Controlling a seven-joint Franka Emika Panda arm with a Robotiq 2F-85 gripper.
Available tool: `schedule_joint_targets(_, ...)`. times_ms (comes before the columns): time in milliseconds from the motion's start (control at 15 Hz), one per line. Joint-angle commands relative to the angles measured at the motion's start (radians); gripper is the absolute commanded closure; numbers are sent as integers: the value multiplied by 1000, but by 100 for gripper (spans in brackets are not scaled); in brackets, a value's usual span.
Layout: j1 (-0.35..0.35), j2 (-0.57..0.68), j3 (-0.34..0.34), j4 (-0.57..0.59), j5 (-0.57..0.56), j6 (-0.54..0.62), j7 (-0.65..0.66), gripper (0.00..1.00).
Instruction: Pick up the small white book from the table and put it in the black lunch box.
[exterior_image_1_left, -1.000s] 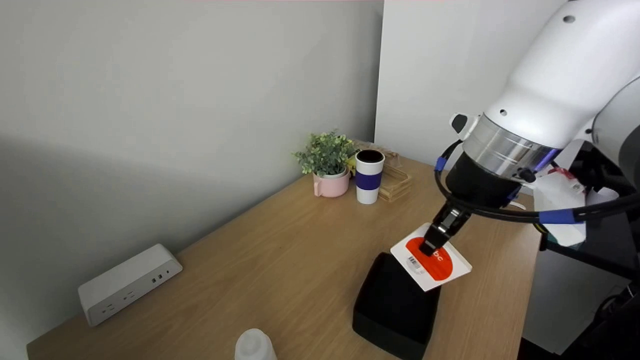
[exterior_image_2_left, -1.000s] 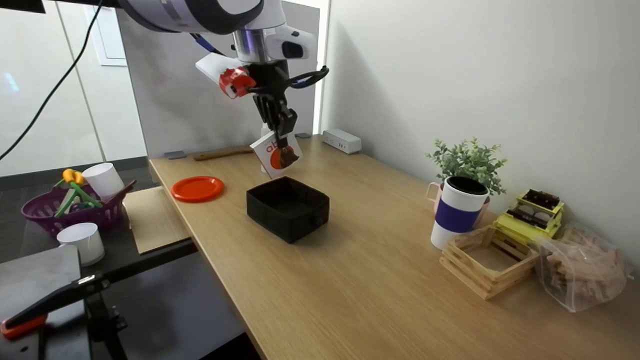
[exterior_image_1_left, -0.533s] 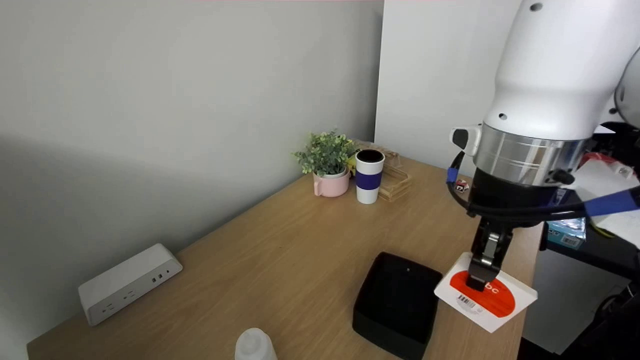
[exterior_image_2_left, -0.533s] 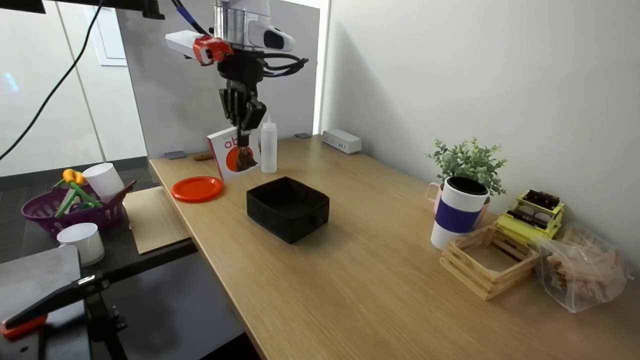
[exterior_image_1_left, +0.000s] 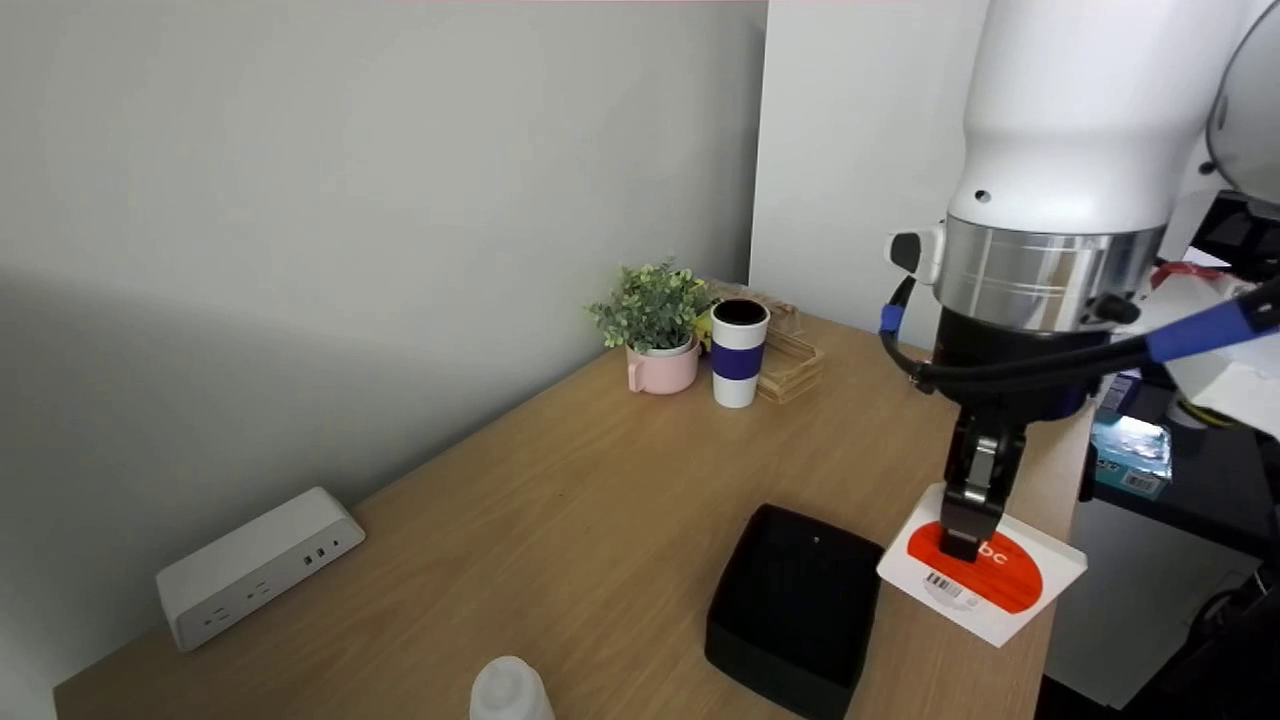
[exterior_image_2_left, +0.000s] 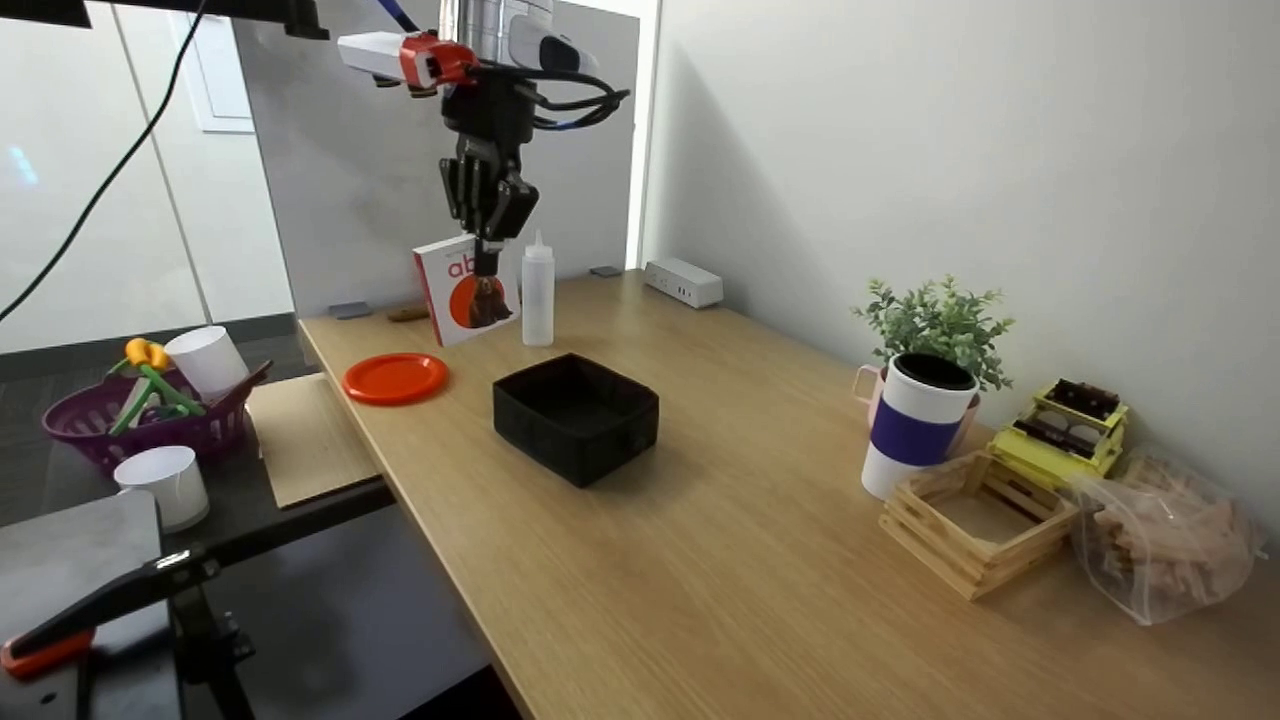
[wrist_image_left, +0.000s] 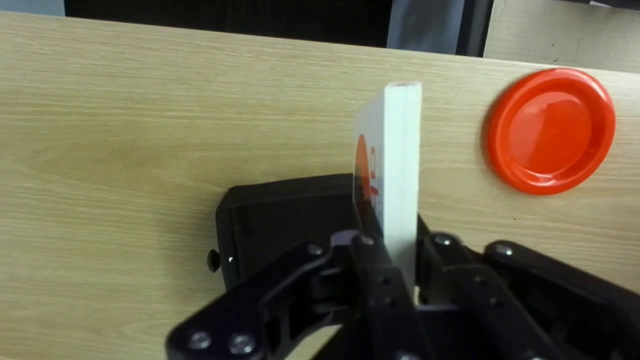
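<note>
My gripper (exterior_image_1_left: 960, 545) is shut on the small white book (exterior_image_1_left: 1012, 585), which has a red-orange round mark on its cover. The book is held above the table, upright and tilted, with its white page edge up between the fingers in the wrist view (wrist_image_left: 402, 150). The gripper also shows above the book (exterior_image_2_left: 455, 300) in an exterior view (exterior_image_2_left: 487, 262). The black lunch box (exterior_image_1_left: 780, 675) stands open on the table. Its inside looks empty in an exterior view (exterior_image_2_left: 540, 440). In the wrist view the box (wrist_image_left: 285, 187) lies lower left of the book, partly hidden by the gripper.
A red plate (exterior_image_2_left: 395, 378) lies near the table edge. A white squeeze bottle (exterior_image_2_left: 538, 295) stands behind the box. A travel mug (exterior_image_2_left: 912, 435), a wooden crate (exterior_image_2_left: 975, 530) and a potted plant (exterior_image_1_left: 655, 310) stand by the wall. A white power strip (exterior_image_1_left: 260, 560) lies there too.
The gripper has moved with the book from over the box to beside it, towards the table's edge, and turned more upright. In the last half second it has risen slightly.
</note>
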Motion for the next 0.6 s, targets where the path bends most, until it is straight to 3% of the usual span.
schedule_joint_targets(0, -14, 5, -8, 68, -27, -35, -22, 96)
schedule_joint_targets(533, -38, 78, -30, 199, -3, -58, -59, 96)
